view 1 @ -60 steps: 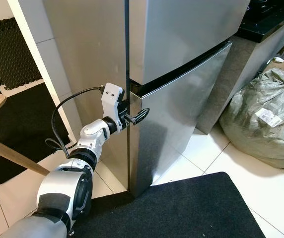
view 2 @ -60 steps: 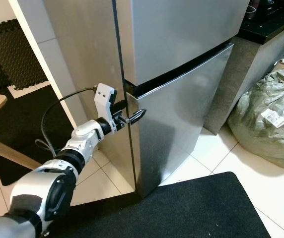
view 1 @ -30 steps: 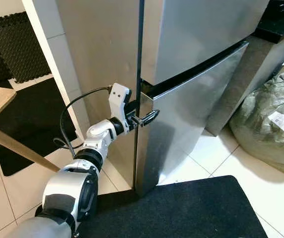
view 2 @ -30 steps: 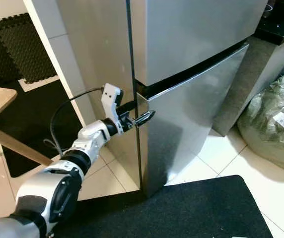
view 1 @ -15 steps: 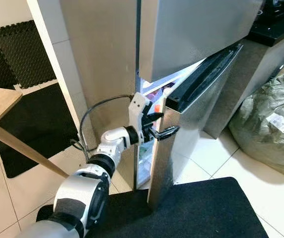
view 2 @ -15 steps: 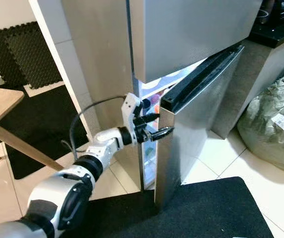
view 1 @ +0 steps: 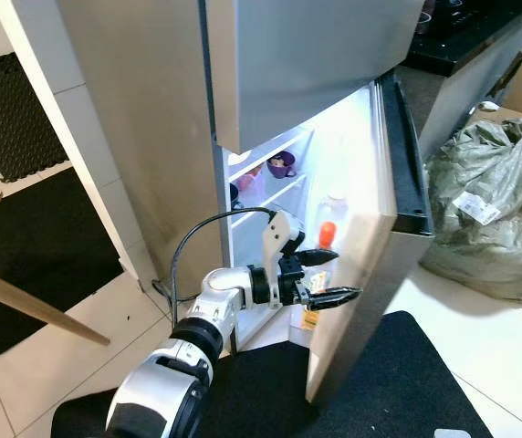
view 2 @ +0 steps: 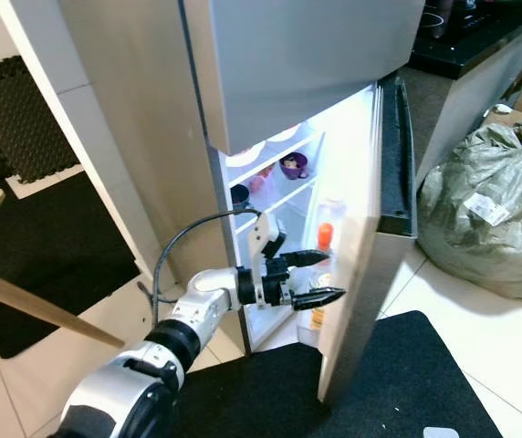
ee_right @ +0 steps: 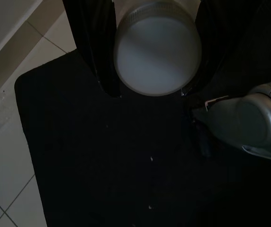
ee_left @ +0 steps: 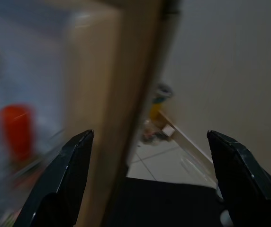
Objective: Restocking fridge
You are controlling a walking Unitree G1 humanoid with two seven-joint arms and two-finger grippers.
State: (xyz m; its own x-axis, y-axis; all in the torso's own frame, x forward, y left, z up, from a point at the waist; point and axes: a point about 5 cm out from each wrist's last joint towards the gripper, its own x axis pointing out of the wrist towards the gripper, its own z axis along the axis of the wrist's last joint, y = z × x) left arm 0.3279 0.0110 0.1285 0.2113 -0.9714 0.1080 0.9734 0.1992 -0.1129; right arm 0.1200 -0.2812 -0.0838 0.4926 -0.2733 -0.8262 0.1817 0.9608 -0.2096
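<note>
While the right gripper [ee_right: 149, 92] is being held low over the black mat [ee_right: 102, 165], a white round-bottomed container [ee_right: 157, 52] is being clamped between its two black fingers, so the item to be stocked is judged to be waiting on the robot's right side, down near the floor. Further forward, the left gripper [view 1: 320, 276] is being held with its fingers spread wide apart and nothing between them, one finger lying just inside the free edge of the lower fridge door [view 1: 361, 301] and the other just outside it. That door is being held swung well out toward the robot's right, hinged on the far right side, its long edge running upright. Beyond the gripper, the lit fridge interior [view 1: 270, 196] is being exposed, with an orange-capped bottle [view 1: 327, 235] standing in the door rack and a purple cup [view 1: 281, 165] sitting on an upper shelf. The opening is judged to lie ahead and to the left of the held container, with the door between them.
</note>
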